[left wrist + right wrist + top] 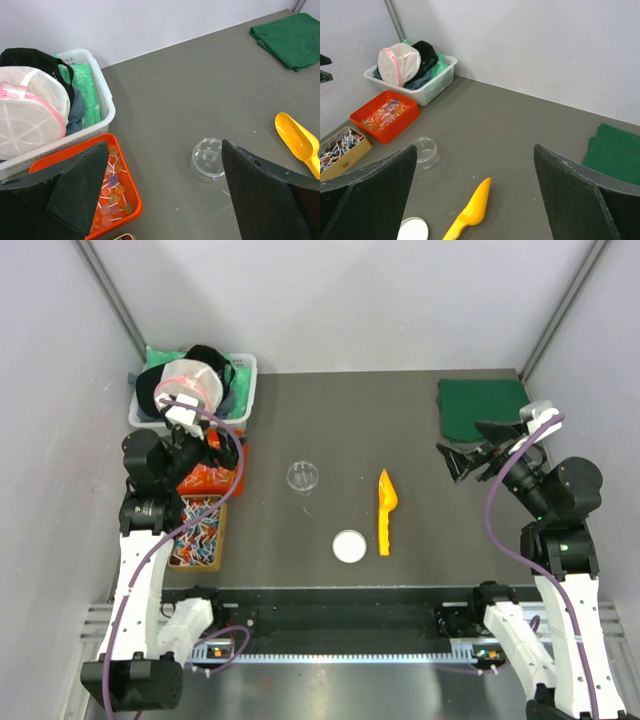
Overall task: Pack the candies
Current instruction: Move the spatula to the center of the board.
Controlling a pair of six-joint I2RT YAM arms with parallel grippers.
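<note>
The candies (197,532) are tiny red, blue and white wrapped sweets filling a tan box (350,157) at the table's left edge; they also show in the right wrist view (336,150). A clear round cup (304,477) stands mid-table, with a white lid (350,546) and an orange scoop (386,510) lying to its right. My left gripper (222,452) hangs open above the orange tray, its jaws wide with nothing between them (165,150). My right gripper (458,462) is open and holds nothing at the right, above bare table (475,150).
An orange tray (212,480) of lollipops sits behind the candy box. A white basket (243,390) with cloths and a mesh bag stands in the back left corner. A folded green cloth (482,405) lies back right. Grey walls close in three sides.
</note>
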